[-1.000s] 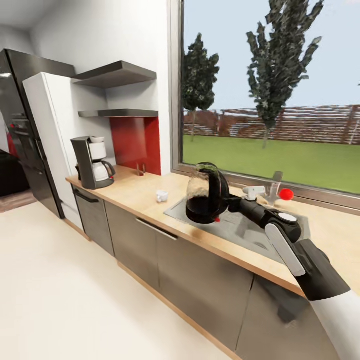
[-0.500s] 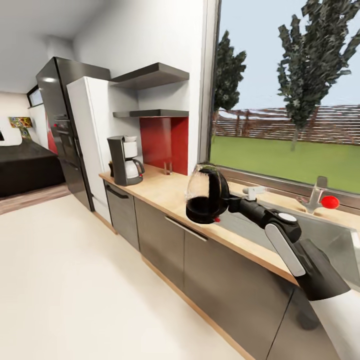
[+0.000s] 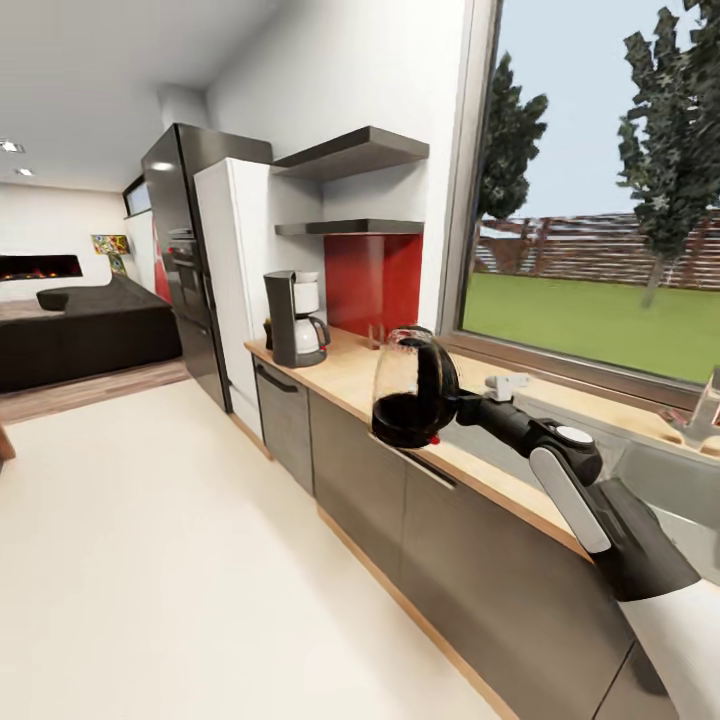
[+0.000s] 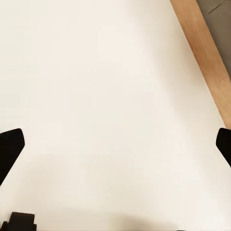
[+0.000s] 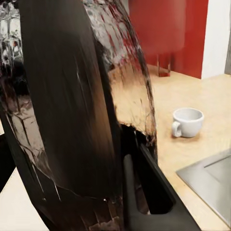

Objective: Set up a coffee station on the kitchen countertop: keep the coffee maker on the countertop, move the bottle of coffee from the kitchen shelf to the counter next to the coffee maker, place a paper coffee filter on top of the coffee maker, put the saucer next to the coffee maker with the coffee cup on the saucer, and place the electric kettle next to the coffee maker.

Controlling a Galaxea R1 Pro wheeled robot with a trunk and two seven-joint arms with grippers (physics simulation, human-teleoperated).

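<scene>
Over the front edge of the bench (image 3: 350, 375), our right gripper (image 3: 455, 403) has its jaws clamped on the handle of the electric kettle (image 3: 413, 388), held upright in the air with dark liquid low inside. Farther along stands the coffee maker (image 3: 295, 319) with its white carafe. Our left jaws are spread wide over bare pale floor (image 4: 106, 96). A coffee cup (image 5: 187, 121) sits near the sink.

Pale cream floor (image 4: 106, 110), tan wood strip (image 4: 204, 57) at one corner, two dark fingers (image 4: 9, 149) spread wide
</scene>
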